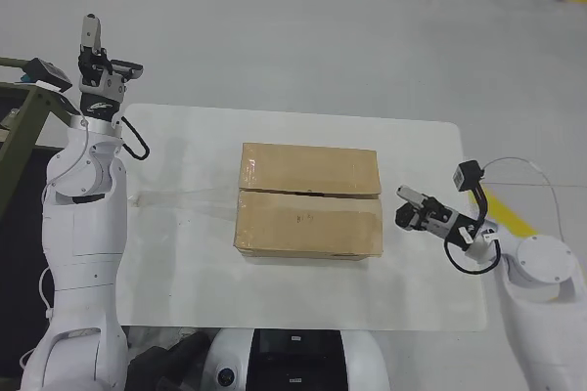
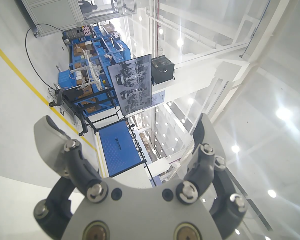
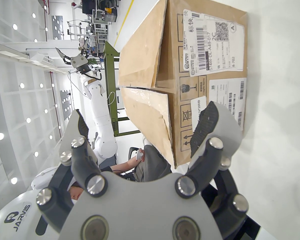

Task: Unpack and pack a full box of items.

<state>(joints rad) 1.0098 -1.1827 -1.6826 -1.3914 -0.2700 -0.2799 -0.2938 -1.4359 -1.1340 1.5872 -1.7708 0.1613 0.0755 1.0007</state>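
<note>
A brown cardboard box point(image 1: 308, 200) lies in the middle of the white table point(image 1: 176, 283), its two top flaps folded shut along a centre seam. Its end face with white shipping labels point(image 3: 212, 51) fills much of the right wrist view. My right gripper point(image 1: 403, 217) point(image 3: 143, 113) hovers just off that labelled end, a short gap away, open with nothing between its fingers. My left gripper point(image 1: 93, 34) point(image 2: 125, 123) is held high beyond the table's far left corner, pointing up and away from the box, open and holding nothing. The left gripper point(image 3: 75, 59) also appears far off in the right wrist view.
A green metal frame point(image 1: 10, 137) stands off the table's left edge, beside my left arm. Bare table surface surrounds the box on all sides, widest to its left. A yellow floor line point(image 1: 504, 210) runs past the table's right edge.
</note>
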